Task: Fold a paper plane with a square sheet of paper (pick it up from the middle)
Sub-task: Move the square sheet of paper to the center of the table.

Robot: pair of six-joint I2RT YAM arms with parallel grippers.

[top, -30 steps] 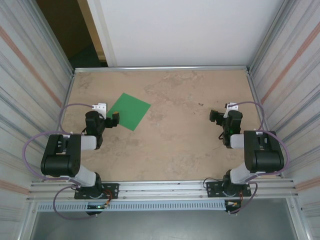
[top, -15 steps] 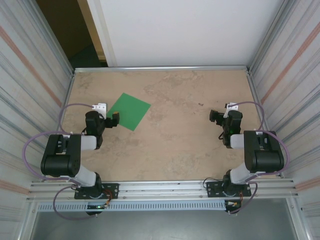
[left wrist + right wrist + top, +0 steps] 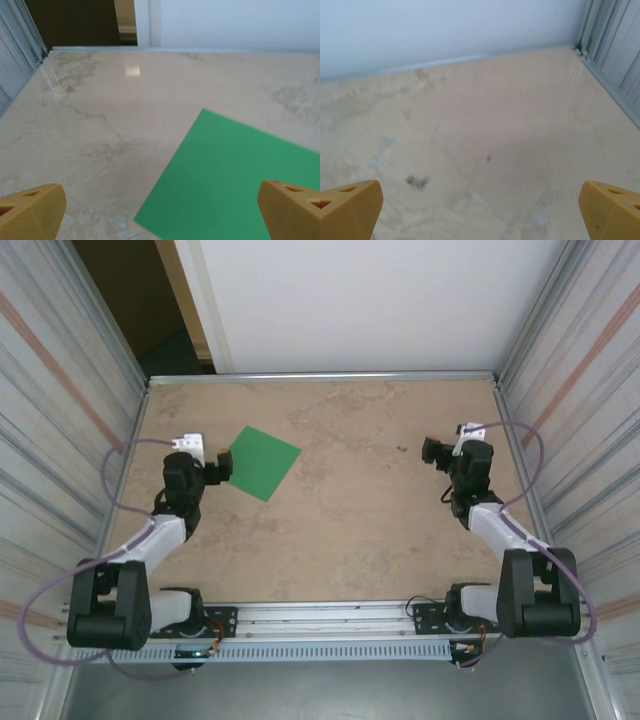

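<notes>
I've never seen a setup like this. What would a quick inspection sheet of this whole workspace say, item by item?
Surface: beige marbled table, flat, faintly stained.
Job's things: square sheet of paper, bright green, flat and unfolded, turned cornerwise on the far left of the table; no plane folded yet.
Clutter: one small dark speck; otherwise nothing seen.
Grippers: left gripper open, empty, at the sheet's left corner; right gripper open, empty, over bare table.
Cables: purple cables loop beside each arm, off the paper.
Surroundings: ribbed metal walls on both sides, white wall behind, dark opening at far left.
</notes>
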